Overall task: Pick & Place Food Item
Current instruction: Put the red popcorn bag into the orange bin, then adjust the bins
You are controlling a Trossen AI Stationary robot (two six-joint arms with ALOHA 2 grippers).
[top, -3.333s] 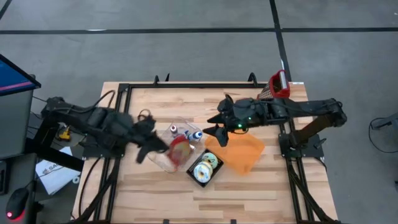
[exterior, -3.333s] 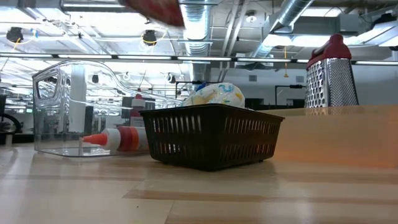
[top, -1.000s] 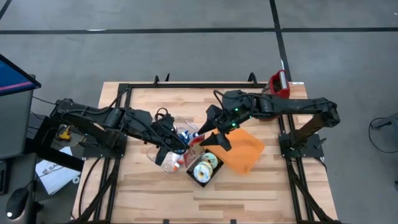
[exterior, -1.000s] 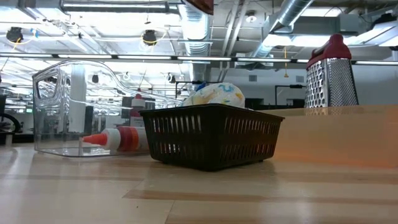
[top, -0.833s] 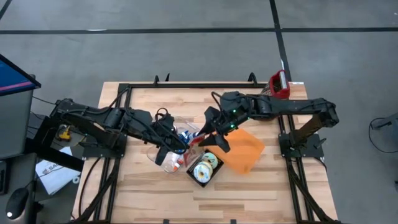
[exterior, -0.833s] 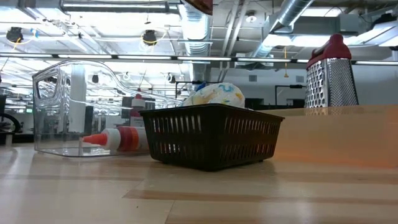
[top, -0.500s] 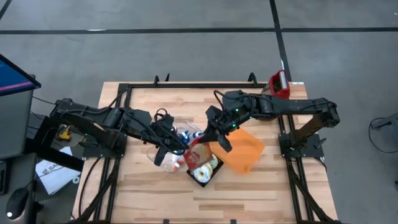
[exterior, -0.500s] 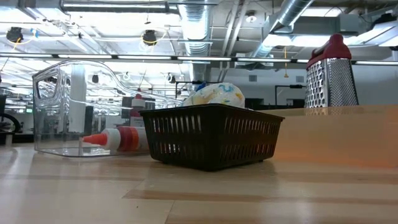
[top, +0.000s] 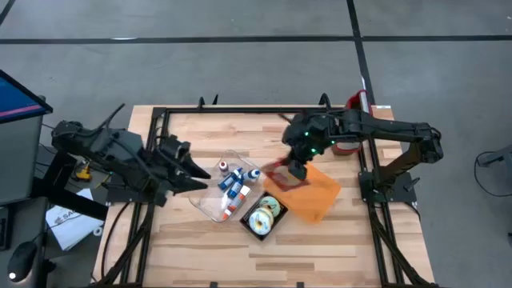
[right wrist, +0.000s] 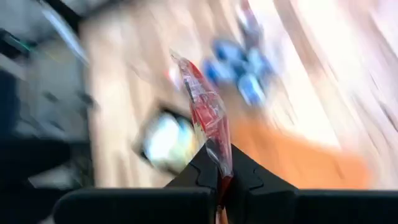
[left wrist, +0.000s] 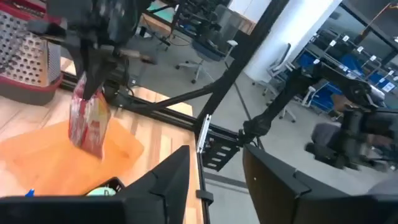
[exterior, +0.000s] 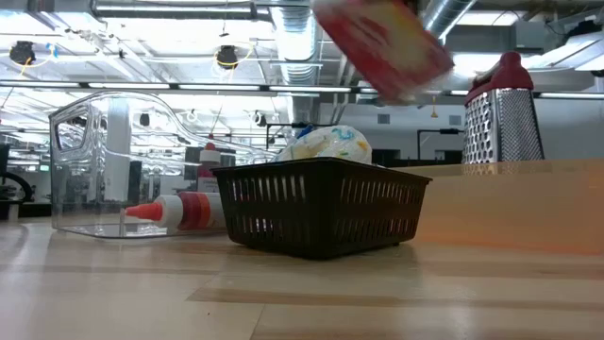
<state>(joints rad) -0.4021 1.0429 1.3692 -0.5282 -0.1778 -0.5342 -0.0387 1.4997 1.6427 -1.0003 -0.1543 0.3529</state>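
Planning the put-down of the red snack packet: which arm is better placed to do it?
Right. Its pincer is shut on the red snack packet, held above the orange cloth. The left pincer is empty, back by the clear bin.

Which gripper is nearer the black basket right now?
Right. The right gripper, holding the red packet, hangs just above and beside the basket. The left gripper sits farther off, beyond the clear bin.

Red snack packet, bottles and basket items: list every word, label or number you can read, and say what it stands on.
No text can be read in any view.
Red packet, held by the right gripper: print blurred.
Bottles in the clear bin: labels too small.
Wrappers in the black basket: patterns only.
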